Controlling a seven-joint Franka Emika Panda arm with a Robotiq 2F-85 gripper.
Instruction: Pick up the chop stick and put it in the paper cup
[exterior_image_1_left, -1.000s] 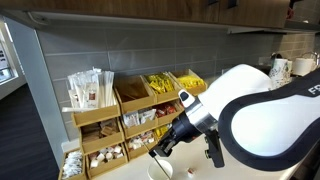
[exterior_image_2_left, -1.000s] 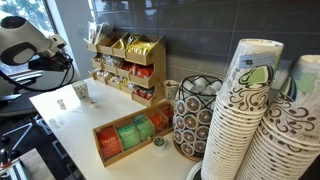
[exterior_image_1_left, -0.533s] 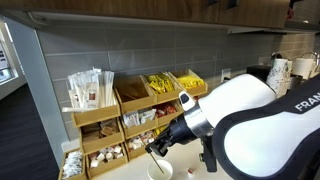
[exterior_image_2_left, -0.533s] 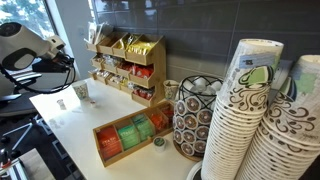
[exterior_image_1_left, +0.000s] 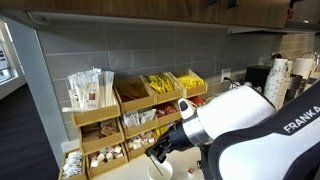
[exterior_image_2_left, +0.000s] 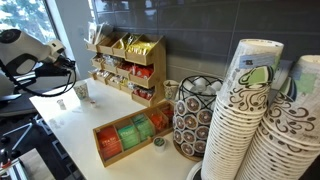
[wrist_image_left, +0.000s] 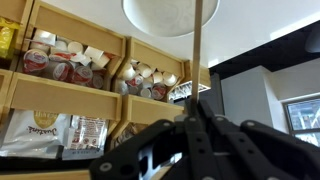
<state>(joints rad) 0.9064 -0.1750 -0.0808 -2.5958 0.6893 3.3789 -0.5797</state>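
Tan coffee stirrer (wrist_image_left: 197, 60) sits pinched between the claw's (wrist_image_left: 194, 124) drawn-together fingers in the wrist view. It runs straight out from them and crosses the round mouth of the paper cup (wrist_image_left: 165, 14). In an exterior view the cup (exterior_image_2_left: 80, 91) stands on the white table (exterior_image_2_left: 60, 118), near the wooden condiment rack (exterior_image_2_left: 125, 60), and the claw hangs just above it.

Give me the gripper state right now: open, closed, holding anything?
The gripper: closed, holding the coffee stirrer, whose far end overlaps the paper cup in the wrist view.
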